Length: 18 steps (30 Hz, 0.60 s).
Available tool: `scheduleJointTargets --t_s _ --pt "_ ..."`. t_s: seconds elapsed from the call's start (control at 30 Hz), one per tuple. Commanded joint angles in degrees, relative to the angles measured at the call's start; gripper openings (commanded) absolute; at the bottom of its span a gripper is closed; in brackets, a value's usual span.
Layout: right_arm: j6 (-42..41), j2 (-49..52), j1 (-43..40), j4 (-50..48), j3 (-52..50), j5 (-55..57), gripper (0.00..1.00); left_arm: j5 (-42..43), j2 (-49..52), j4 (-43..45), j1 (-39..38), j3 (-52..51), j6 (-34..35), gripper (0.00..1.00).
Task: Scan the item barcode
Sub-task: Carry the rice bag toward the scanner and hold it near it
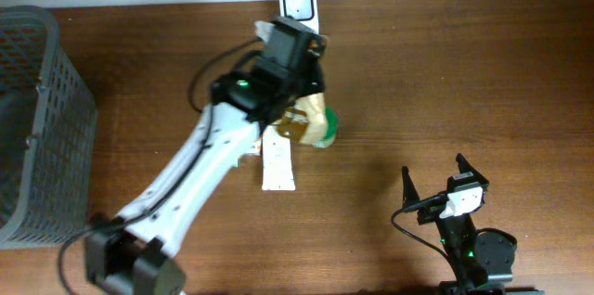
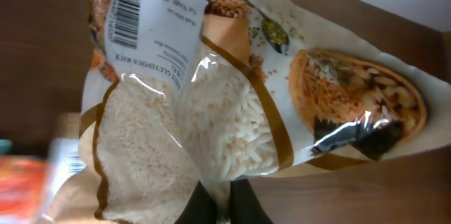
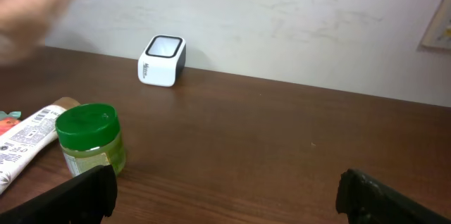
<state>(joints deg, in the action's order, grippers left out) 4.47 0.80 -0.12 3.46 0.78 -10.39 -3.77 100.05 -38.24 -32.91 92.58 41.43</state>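
At far left of the overhead view, a grey mesh basket (image 1: 37, 119) stands on the surface (image 1: 464, 72), well apart from the work; it is probably there to hold items. Right of it, the left arm runs diagonally from the lower left toward the upper centre. The left hand (image 2: 227, 194) is fully closed, pinching the lower edge of a clear rice bag (image 2: 232, 111). An edge grip leaves the printed faces uncovered. The task's barcode label (image 2: 127, 18) sits at the upper left of the wrist view and faces that camera. The bag is held near the scanner (image 1: 298, 3), a white box at the upper centre whose window looks upward. Whether the label faces that window cannot be told.

Below the bag, a white tube (image 1: 277, 165) lies flat, and a green-lidded jar (image 3: 90, 138) stands upright just beside it. Both are likely other items to be scanned.

At lower right, the right hand (image 1: 433, 170) is spread wide and holds nothing. It is parked well apart, which leaves the scanner's approach clear.
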Motion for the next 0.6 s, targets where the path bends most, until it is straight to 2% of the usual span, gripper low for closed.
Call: scheduleJointTargets --t_s 0.0,0.13,0.4,0.57 --pt "-0.39 -0.44 0.11 0.2 -0.46 0.13 0.98 -0.31 2.58 5.73 -4.76 1.22 7.21 0.0" --pt "-0.39 -0.44 0.11 0.2 -0.46 0.13 0.98 -0.42 3.82 11.17 -8.83 1.22 8.55 0.0" --pt "-0.39 -0.44 0.11 0.2 -0.46 0.13 0.98 0.0 7.91 12.48 -11.93 1.22 25.07 0.0" --pt "-0.39 -0.44 0.11 0.2 -0.46 0.13 0.98 1.07 11.08 9.18 -12.26 1.22 25.81 0.0"
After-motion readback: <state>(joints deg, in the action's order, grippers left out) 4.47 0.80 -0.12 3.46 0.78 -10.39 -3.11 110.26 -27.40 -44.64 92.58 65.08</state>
